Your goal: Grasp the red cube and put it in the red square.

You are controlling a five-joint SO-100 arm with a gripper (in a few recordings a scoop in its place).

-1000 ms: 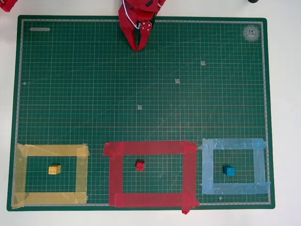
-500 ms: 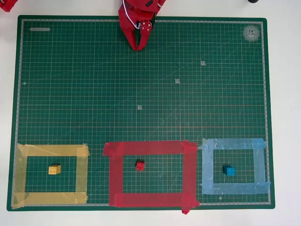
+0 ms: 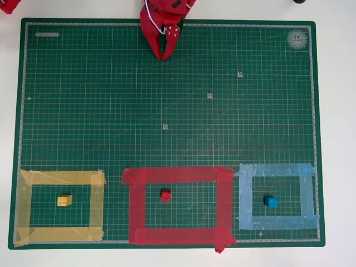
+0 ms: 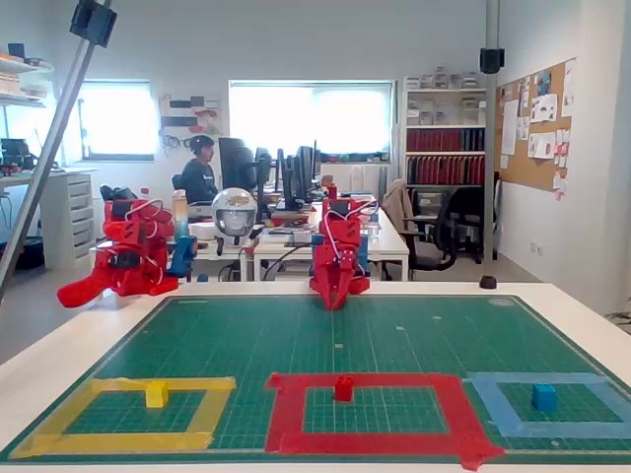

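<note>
My jaws (image 3: 162,55) hang pressed together, holding nothing, at the top edge of the green cutting mat (image 3: 83,111) in the overhead view, tips pointing down the picture. The red cube (image 3: 166,195) lies almost straight below them there, at the far end of the mat, well apart from me with bare mat between us. In the fixed view it is nearer the camera than my jaws (image 4: 334,302) are, and close to the same line. It sits inside the red square (image 3: 137,206), a little above the middle and touching none of the tape, so I judge the placing already done, with no further reach called for. The cube is too small to give a long axis.

I count one red cube, one yellow block (image 3: 64,200) inside one yellow tape outline (image 3: 23,206), one blue block (image 3: 271,202) inside one light blue tape outline (image 3: 245,200): three blocks, three outlines.
</note>
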